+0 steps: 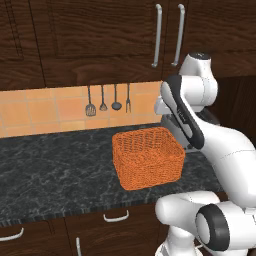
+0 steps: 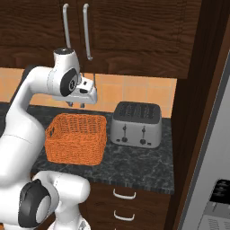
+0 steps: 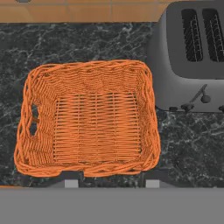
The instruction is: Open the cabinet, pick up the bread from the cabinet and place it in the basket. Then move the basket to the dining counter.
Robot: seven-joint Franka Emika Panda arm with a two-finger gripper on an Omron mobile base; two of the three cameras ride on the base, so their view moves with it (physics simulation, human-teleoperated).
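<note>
Hovering over the black worktop (image 1: 55, 165), the gripper (image 3: 108, 183) looks down into the basket (image 3: 89, 118); its fingertips (image 3: 70, 179) stand apart at the six o'clock rim, gripping nothing, though how wide they spread is hard to judge; the basket sits on the worktop with a toaster (image 2: 136, 124) just beside it at three o'clock; above, in the base views, the cabinet (image 1: 100, 35) is shut, its two long handles (image 1: 158, 35) side by side; utensils (image 1: 102, 100) hang on the tiled wall (image 1: 40, 110).
</note>
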